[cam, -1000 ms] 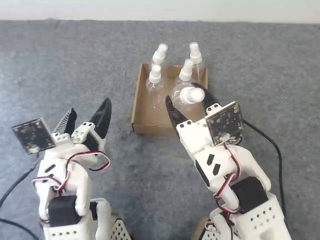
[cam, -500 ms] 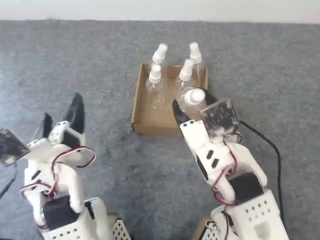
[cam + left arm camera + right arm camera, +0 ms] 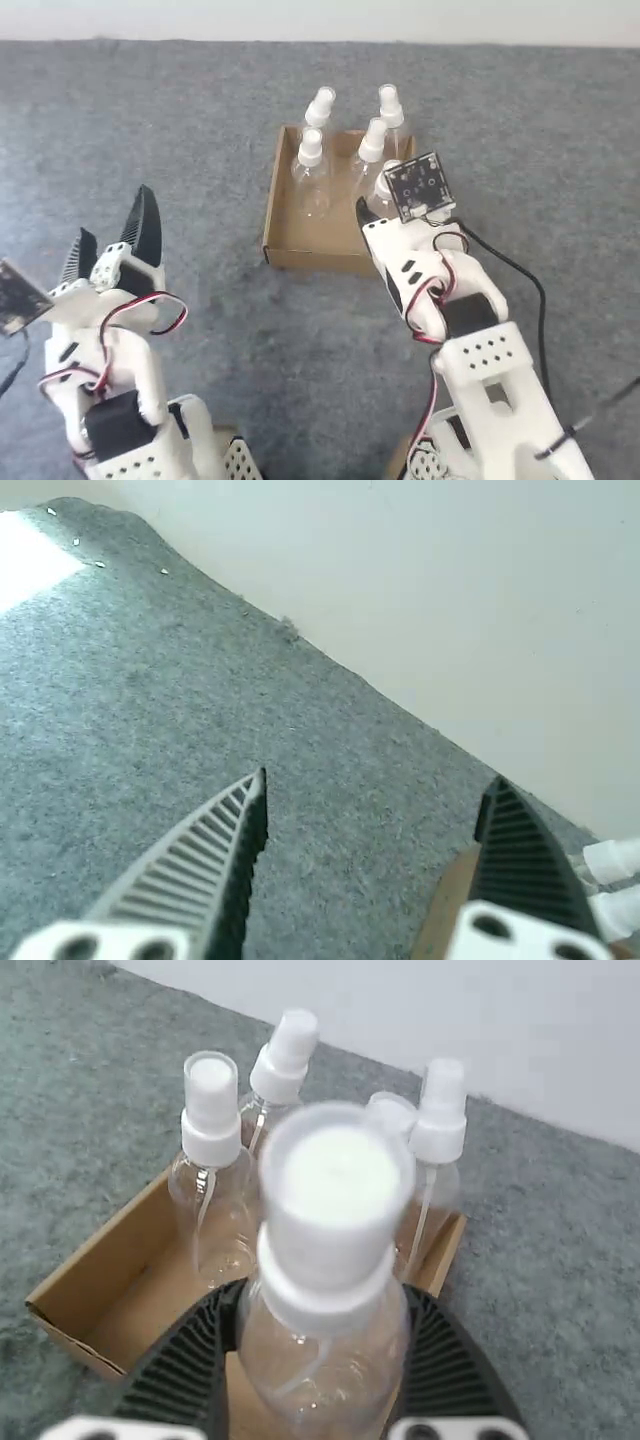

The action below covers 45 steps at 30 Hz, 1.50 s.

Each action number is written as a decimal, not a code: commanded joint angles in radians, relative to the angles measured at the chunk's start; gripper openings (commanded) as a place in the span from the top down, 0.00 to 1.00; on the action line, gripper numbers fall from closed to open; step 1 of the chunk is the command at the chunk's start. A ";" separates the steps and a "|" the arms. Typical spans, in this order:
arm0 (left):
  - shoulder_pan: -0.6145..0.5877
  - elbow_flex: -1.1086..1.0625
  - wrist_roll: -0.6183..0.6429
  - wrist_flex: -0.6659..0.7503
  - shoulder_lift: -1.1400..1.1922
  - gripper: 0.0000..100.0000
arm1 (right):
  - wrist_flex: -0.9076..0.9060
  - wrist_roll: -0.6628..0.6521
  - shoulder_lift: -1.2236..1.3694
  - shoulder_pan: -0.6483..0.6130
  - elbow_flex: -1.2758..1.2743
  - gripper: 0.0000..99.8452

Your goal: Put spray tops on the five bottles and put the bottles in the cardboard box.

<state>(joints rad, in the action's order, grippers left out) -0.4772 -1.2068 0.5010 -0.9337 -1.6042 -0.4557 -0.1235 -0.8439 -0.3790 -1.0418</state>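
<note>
Right wrist: right gripper (image 3: 322,1380) clamped on capped bottle (image 3: 325,1290), over box (image 3: 70,1332), four others (image 3: 212,1160) just beyond. High: sits at box's near right corner; left gripper (image 3: 112,218) gaping, well apart. Left wrist: holds nothing. Risks toppling the others if lowered tilted or released early.

No writing can be read anywhere.
No bottle (image 3: 325,1360) bears a legible label, and the white spray tops (image 3: 335,1185) and the cardboard box (image 3: 288,240) are plain. The small circuit board (image 3: 420,187) on one arm has tiny marks, too small to make out.
</note>
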 commanded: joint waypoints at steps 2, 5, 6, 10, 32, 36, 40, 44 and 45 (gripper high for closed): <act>-0.003 0.044 0.009 0.032 -0.003 0.69 | 0.042 -0.003 0.044 0.013 0.017 0.99; -0.005 0.044 0.009 0.032 -0.003 0.69 | 0.061 -0.003 0.082 0.013 0.017 0.99; -0.005 0.044 0.009 0.032 -0.003 0.69 | 0.068 -0.003 0.096 0.013 0.017 0.99; -0.005 0.044 0.009 0.032 -0.003 0.69 | 0.101 -0.003 0.147 0.013 0.017 0.99; -0.005 0.044 0.009 0.032 -0.003 0.69 | 0.320 -0.012 0.278 0.018 -0.069 0.99; -0.005 0.044 0.009 0.032 -0.003 0.69 | 0.323 -0.003 0.305 0.058 -0.071 0.99; -0.005 0.044 0.009 0.032 -0.003 0.69 | 0.328 -0.003 0.363 0.079 -0.071 0.99; -0.005 0.044 0.008 0.032 -0.003 0.69 | 0.328 -0.003 0.394 0.074 -0.068 0.99; -0.005 0.044 0.008 0.032 -0.003 0.69 | 0.328 -0.003 0.395 0.074 -0.066 0.99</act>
<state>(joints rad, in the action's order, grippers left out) -0.4772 -1.2068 0.5010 -0.9337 -1.6042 -0.1396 -0.1220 -0.4618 -0.3253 -1.1185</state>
